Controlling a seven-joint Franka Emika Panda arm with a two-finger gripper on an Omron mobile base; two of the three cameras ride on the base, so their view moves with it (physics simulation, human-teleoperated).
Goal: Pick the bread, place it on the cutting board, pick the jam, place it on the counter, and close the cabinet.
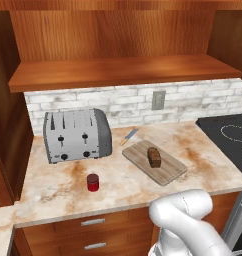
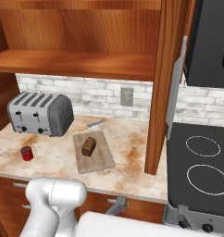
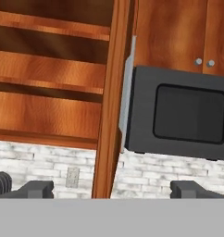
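Note:
The dark brown bread (image 1: 154, 156) (image 2: 88, 146) lies on the light wooden cutting board (image 1: 168, 172) (image 2: 97, 162). The red jam (image 1: 93, 182) (image 2: 26, 153) stands upright on the counter (image 1: 53, 185) (image 2: 127, 157), in front of the toaster. The cabinet (image 1: 118, 70) is open, its shelves bare; one door (image 2: 160, 83) (image 3: 109, 102) juts out edge-on with its silver handle (image 2: 175, 88). My gripper (image 3: 113, 190) is open and holds nothing. It is raised and faces that door's edge, with the fingertips (image 3: 40, 189) wide apart.
A silver toaster (image 1: 77, 135) (image 2: 40, 113) sits at the counter's back left. A knife (image 1: 129, 136) (image 2: 91, 124) lies behind the board. The black stove (image 1: 233, 135) (image 2: 202, 162) is to the right, with a microwave (image 3: 188, 113) (image 2: 211, 41) above it.

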